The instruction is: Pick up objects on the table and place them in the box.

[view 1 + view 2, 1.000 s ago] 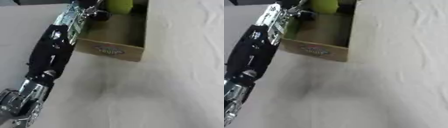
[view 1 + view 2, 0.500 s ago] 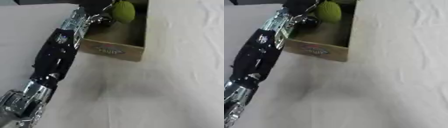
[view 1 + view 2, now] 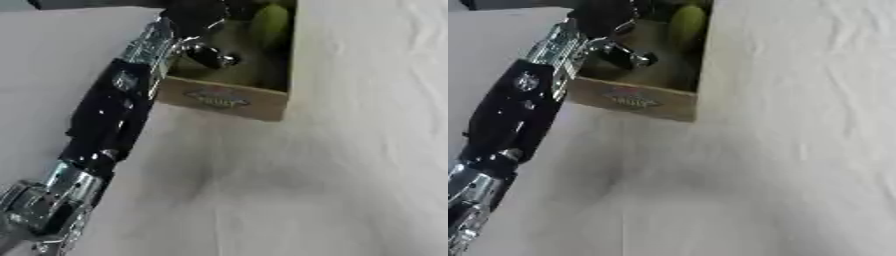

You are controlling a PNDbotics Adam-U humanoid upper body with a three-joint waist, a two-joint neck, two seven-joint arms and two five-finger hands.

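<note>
- Green object point(image 3: 268, 24) lies inside the box point(image 3: 229, 98) at the counter's point(image 3: 332, 165) far end, just right of the left hand point(image 3: 197, 15).
- Fingers: spread open, holding nothing.
- Earlier frames showed the object higher, at the hand.

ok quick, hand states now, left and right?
Left hand: over the box, beside the green object; fingers spread open, empty.
Right hand: not in view.
</note>
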